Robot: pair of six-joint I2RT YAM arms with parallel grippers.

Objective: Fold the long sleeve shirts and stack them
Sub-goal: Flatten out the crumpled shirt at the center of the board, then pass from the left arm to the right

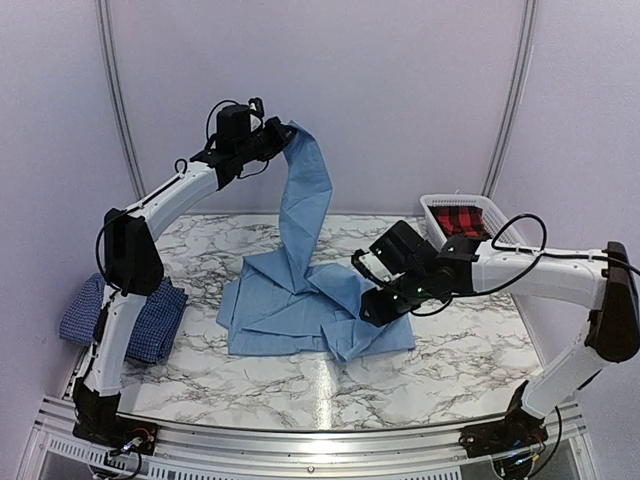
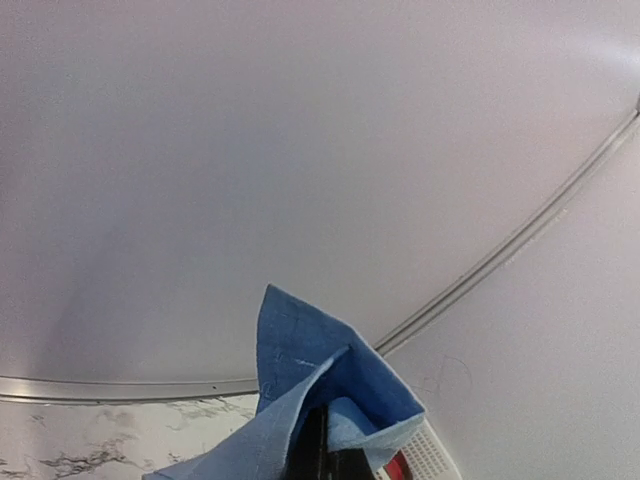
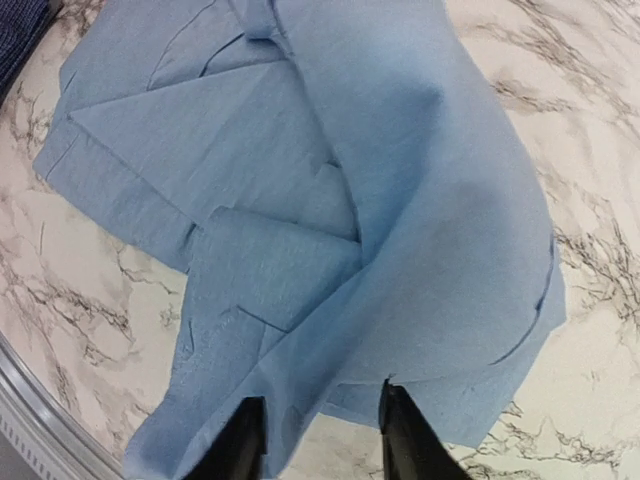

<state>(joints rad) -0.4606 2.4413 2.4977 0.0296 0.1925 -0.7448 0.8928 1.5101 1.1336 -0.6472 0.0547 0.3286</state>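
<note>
The marble worktop (image 1: 470, 350) carried the light blue shirt (image 1: 300, 300), crumpled at its centre, one part lifted high and pinched in the left tool (image 1: 272, 138). The dark checked shirt (image 1: 165, 320) lay at the left edge. The right tool (image 1: 380, 305) stood spread above the light blue shirt's right side

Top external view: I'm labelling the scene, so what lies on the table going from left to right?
Left to right: dark blue checked shirt → light blue shirt → white basket.
</note>
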